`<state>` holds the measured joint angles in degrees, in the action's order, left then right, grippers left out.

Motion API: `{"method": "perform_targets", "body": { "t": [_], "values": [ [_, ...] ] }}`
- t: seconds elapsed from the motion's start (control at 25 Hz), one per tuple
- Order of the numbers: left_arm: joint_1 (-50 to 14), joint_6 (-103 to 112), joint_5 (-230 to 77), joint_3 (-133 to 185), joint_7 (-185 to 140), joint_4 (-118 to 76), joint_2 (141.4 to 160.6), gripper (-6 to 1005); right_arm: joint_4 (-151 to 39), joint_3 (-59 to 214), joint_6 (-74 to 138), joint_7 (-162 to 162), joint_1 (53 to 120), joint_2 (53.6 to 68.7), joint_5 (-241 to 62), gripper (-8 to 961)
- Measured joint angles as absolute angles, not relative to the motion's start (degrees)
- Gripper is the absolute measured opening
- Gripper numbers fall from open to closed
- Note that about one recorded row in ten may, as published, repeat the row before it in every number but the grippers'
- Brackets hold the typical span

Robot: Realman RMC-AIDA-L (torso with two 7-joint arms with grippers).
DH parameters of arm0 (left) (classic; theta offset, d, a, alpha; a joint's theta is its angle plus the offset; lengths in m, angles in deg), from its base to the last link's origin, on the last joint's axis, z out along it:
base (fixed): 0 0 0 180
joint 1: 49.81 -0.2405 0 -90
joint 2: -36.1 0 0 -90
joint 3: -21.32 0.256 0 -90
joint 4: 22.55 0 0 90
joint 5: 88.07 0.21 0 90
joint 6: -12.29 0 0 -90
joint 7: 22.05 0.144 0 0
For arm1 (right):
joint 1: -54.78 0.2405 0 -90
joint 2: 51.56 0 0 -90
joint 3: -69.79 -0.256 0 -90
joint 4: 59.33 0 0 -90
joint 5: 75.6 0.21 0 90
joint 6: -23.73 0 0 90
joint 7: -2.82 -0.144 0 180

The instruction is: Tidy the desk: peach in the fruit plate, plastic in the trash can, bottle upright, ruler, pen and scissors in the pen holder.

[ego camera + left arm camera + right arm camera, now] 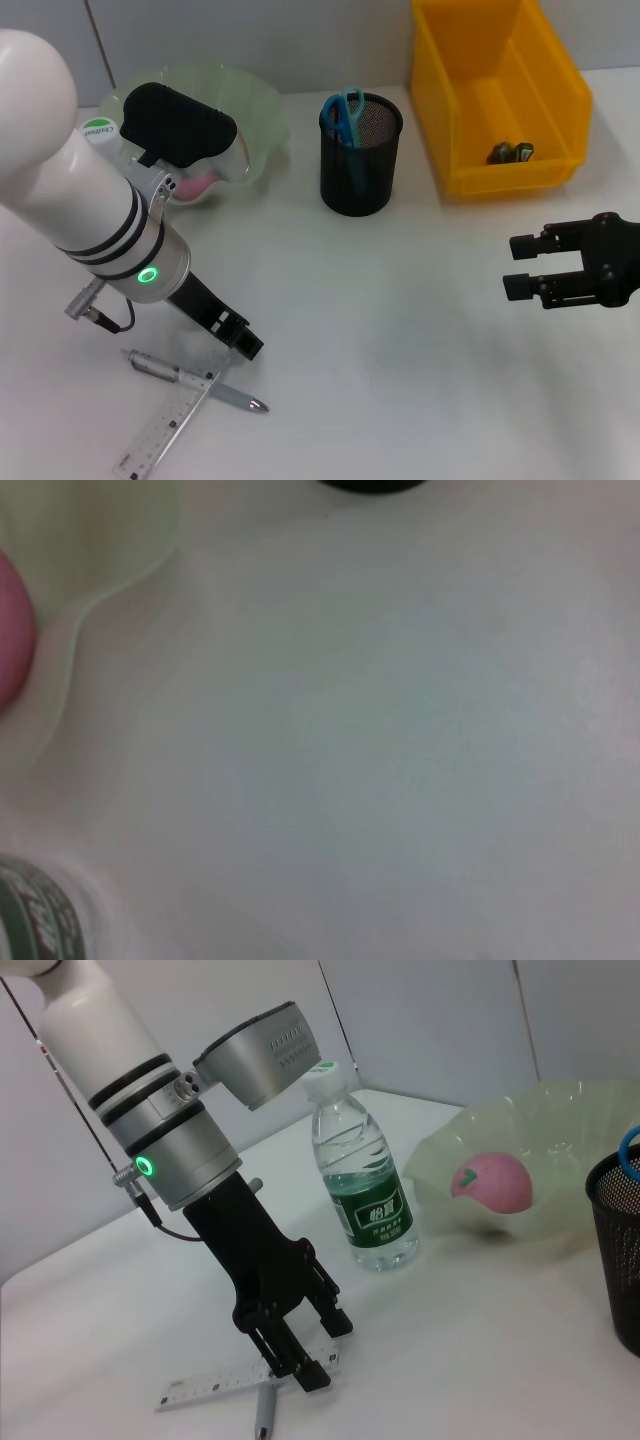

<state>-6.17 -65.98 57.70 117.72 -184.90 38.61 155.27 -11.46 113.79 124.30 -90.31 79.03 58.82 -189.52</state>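
The left claw [243,343] hangs low over the white desk [400,330], fingers wide open and empty, directly above the clear plastic ruler [170,422] and just beside the silver pen [195,380] that crosses it. The ruler's long axis runs from the claw toward the desk's near edge; the pen lies across, tip toward the centre. The right claw [522,266], open wide and empty, waits well apart near the yellow plastic bin [495,90]. The black mesh pen holder [361,155], blue-handled scissors [345,112] already inside, stands beyond open desk. The pink peach [491,1182] sits in the pale green fruit plate [560,1120]; the clear water bottle [362,1175] stands upright.
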Motion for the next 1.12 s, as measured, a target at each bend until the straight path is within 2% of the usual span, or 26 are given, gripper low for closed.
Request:
{"method": "perform_targets", "body": {
  "t": [0.24, 1.12],
  "values": [
    [-6.13, -65.82, 57.74, 118.08, -184.82, 38.62, 155.27, 705, -11.43, 113.82, 124.1, -90.72, 79.04, 58.9, -189.5, 668],
    [-6.16, -65.49, 57.74, 119.67, -184.73, 38.98, 155.28, 560, -11.34, 112.4, 124.74, -91.09, 79.03, 59.16, -189.33, 667]
  ]
}}
